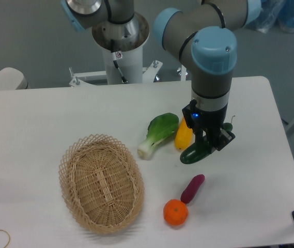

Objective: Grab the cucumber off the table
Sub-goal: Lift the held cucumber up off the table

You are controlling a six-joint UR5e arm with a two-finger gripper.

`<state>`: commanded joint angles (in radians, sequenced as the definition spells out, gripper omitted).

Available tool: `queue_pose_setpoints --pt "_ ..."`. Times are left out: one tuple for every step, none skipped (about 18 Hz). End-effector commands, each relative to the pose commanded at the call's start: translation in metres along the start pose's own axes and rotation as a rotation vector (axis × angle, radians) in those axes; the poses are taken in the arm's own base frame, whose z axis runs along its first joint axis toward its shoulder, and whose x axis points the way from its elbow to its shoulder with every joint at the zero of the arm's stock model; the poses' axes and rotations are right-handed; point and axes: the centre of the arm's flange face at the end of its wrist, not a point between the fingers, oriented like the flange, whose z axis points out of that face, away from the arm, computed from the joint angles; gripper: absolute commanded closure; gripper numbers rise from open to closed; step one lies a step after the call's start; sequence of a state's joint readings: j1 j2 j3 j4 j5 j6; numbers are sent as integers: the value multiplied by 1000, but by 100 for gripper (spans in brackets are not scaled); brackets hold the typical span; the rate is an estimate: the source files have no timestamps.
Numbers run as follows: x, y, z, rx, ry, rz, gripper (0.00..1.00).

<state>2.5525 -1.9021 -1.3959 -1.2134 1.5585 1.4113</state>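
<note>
The gripper (pixel 211 144) is clamping down on the cucumber (pixel 196 152), its two fingers closed across the dark green body somewhere past the middle, toward the stem end. The cucumber is hanging at a tilt, its rounded near end pointing down and left over the table (pixel 43 119), its thin stem poking out to the right of the wrist. From where I am standing it is looking lifted well clear of the white surface, so I would call the pick all but finished. It is hovering higher than the yellow vegetable (pixel 183 136), with the bok choy (pixel 158 133) a little farther left and the purple vegetable (pixel 192 188) and the orange (pixel 175 212) below it; the wicker basket (pixel 101 182) is sitting well apart. To do this well, I would be keeping the grip firm and rising straight up, because the skin is glossy and the hold is off-centre, so the long free end could be swinging or slipping. Any sideways drift now would be passing well above the yellow vegetable.
</note>
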Motion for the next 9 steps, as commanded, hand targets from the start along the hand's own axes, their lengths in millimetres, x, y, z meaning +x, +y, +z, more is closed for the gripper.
queue_pose_setpoints --pt "0 0 0 2 0 -2 69" --pt "0 0 0 2 0 -2 69" --pt "0 0 0 2 -1 -3 69" --pt "0 0 0 3 -1 -3 69" --pt "-1 0 -1 5 -2 -6 69" --pt "-1 0 -1 5 -2 -8 69" --pt "-1 0 -1 5 -2 -8 69" --pt "-1 0 -1 5 -2 -8 69" --pt "-1 1 -2 6 -4 -9 69"
